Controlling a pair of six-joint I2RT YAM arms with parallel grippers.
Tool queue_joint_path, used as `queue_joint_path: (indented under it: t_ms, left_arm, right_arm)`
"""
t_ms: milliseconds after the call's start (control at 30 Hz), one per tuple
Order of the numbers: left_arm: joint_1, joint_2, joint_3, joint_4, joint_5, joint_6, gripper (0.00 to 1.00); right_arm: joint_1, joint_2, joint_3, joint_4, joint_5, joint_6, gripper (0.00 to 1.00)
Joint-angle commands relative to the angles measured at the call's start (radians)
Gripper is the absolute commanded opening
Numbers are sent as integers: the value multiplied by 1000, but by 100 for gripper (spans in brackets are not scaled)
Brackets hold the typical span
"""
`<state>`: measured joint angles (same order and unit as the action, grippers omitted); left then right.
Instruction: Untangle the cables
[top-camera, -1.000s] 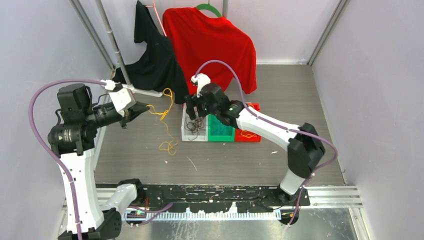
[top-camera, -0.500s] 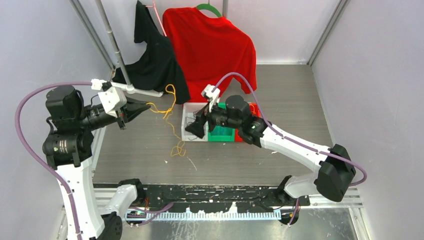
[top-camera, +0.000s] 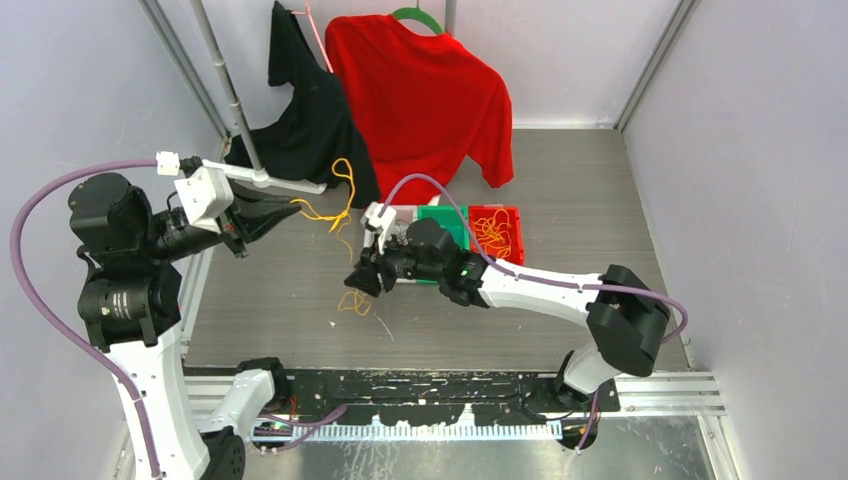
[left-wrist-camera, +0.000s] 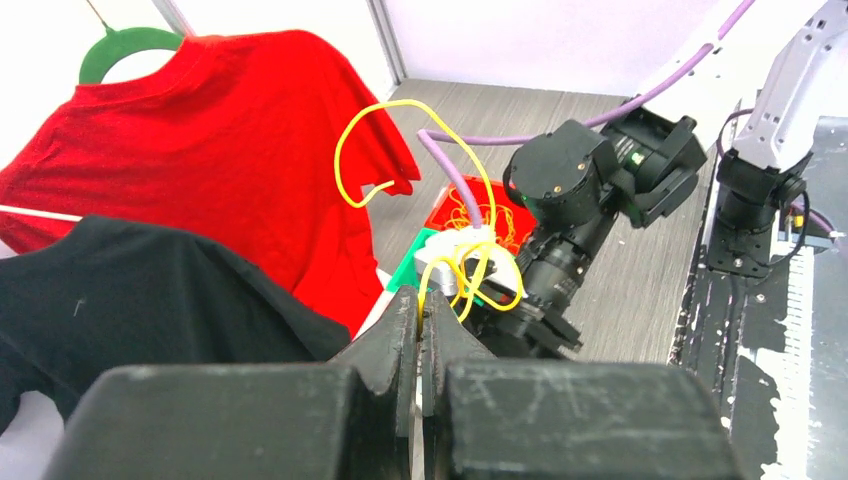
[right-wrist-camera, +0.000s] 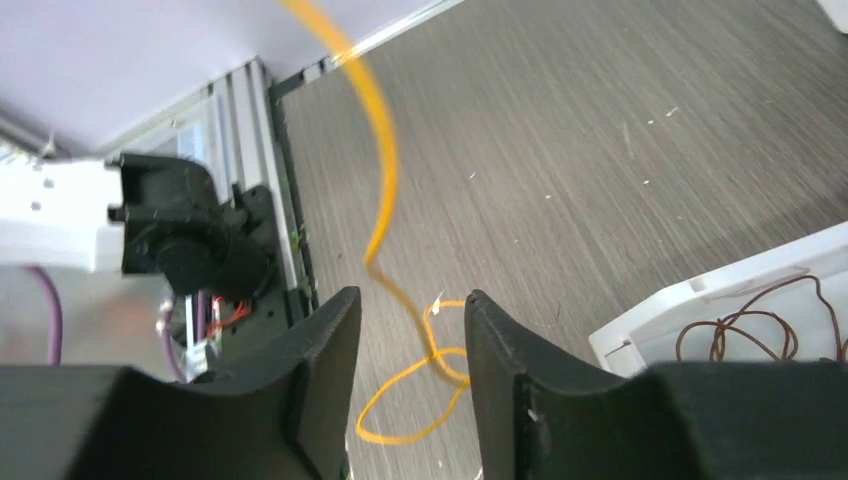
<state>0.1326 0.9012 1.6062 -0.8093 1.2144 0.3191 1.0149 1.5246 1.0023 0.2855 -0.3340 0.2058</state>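
L claw (left-wrist-camera: 420, 305) shut on thin orange-yellow cable (right-wrist-camera: 386, 170), up near black cloth shirt (top-camera: 310, 120). R claw (right-wrist-camera: 410, 310) open, low over wide grey plank floor (top-camera: 270, 300); cable's loose end between its fingers, just beside white plastic tray (right-wrist-camera: 690, 295) edge.

A red shirt (top-camera: 420, 90) hangs on a green hanger (top-camera: 415, 14) at the back, and a black garment (top-camera: 305, 120) is draped just beside it, by a slanted metal pole (top-camera: 225, 85). On the grey wood-grain counter (top-camera: 580, 200), a green bin (top-camera: 440, 209) and a red bin (top-camera: 495, 208) stand touching, with a white bin (right-wrist-camera: 700, 295) next to them
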Motion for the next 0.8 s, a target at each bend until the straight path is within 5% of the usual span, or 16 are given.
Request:
queue_joint_path:
  t_ms: [0, 200, 600, 767]
  left_arm:
    - [-2, -11, 28, 91, 37, -86, 0]
    - [-2, -30, 0, 146, 52, -158, 0]
    - [-12, -68, -280, 218, 19, -236, 0]
    - [-118, -43, -346, 230, -76, -250, 0]
  right_arm:
    - [-3, -13, -4, 231, 143, 72, 40]
    - [-27, -76, -16, 281, 120, 209, 2]
    - [-155, -307, -64, 353, 110, 623, 1]
    - [-156, -299, -64, 389, 62, 704, 1]
